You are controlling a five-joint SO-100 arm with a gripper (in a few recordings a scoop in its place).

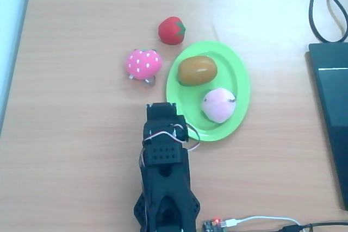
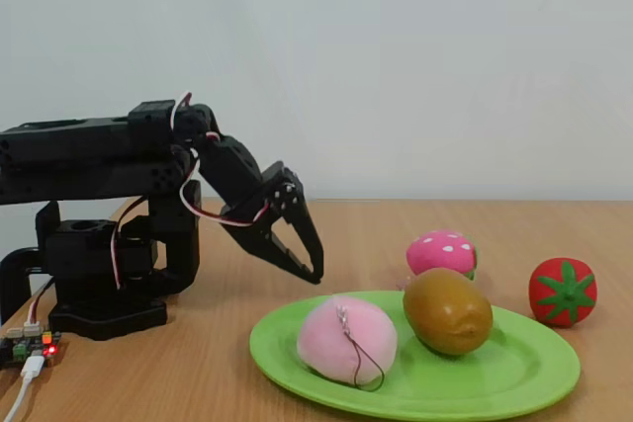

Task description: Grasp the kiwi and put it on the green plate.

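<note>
Kiwi [image 2: 447, 310] on the green plate [image 2: 514, 373], well apart from the empty, closed-together fingers [image 2: 309, 262].

Black arm [image 2: 99, 160] folded low over its base, upper links lying level, wrist angled downward to the right in the fixed view. Gripper [image 2: 309, 266] empty, fingers [image 2: 303, 234] nearly together, tips pointing down, hanging above the tabletop.

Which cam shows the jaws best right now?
The fixed view: the gripper is seen side-on, jaws pointing down near the green plate rim, holding nothing, apparently closed. In the overhead view the gripper is seen from above, its own body hiding the jaws.
</note>
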